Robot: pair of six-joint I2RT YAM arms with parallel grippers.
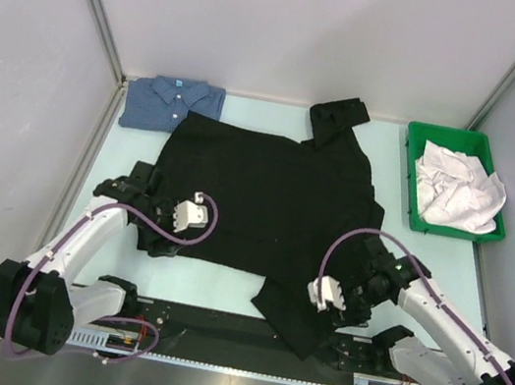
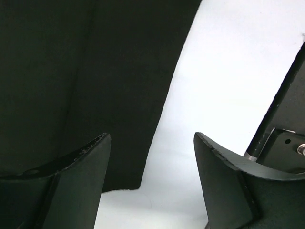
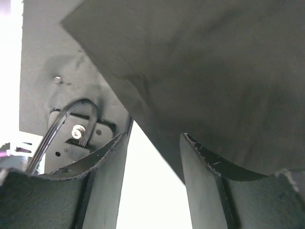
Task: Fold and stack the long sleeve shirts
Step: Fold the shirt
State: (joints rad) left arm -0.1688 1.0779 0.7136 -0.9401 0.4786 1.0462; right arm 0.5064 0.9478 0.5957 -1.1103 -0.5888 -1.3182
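Lying on bench point(image 1: 210, 289): black shirt point(image 1: 267, 194) was spread flat at centre; blue shirt point(image 1: 173, 103) sat folded, far-left corner.
Green tray point(image 1: 407, 184): held crumpled white cloth point(image 1: 458, 188).
Left hand point(image 2: 152, 136): stood wide, empty, over black shirt's edge.
Right hand point(image 3: 155, 136): stood narrower, parted, empty, at its hem.

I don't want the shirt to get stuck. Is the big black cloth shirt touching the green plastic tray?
Apart. The top external view shows a strip of bare pale table between the big black cloth shirt and the green plastic tray.
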